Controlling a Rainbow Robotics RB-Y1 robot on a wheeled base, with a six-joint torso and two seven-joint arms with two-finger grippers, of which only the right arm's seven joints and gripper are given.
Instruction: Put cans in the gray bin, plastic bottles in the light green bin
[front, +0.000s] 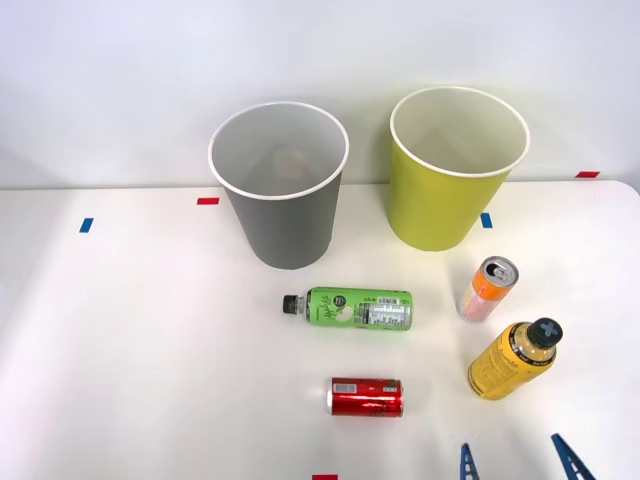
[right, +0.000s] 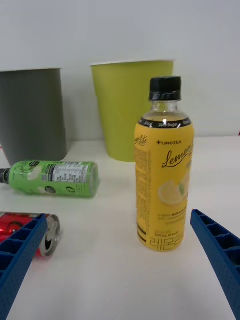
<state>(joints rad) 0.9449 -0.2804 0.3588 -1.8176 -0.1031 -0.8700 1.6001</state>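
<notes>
My right gripper is open at the table's front edge, its blue fingertips just short of the upright yellow bottle. In the wrist view that bottle stands ahead between the open fingers, untouched. The green bottle lies on its side in the middle, cap pointing left. In front of it the red can lies on its side. The orange-and-pink can stands behind the yellow bottle. Behind them stand the gray bin and the light green bin.
Small red and blue tape marks dot the white table. A pale wall rises behind the bins. Both bins look white inside.
</notes>
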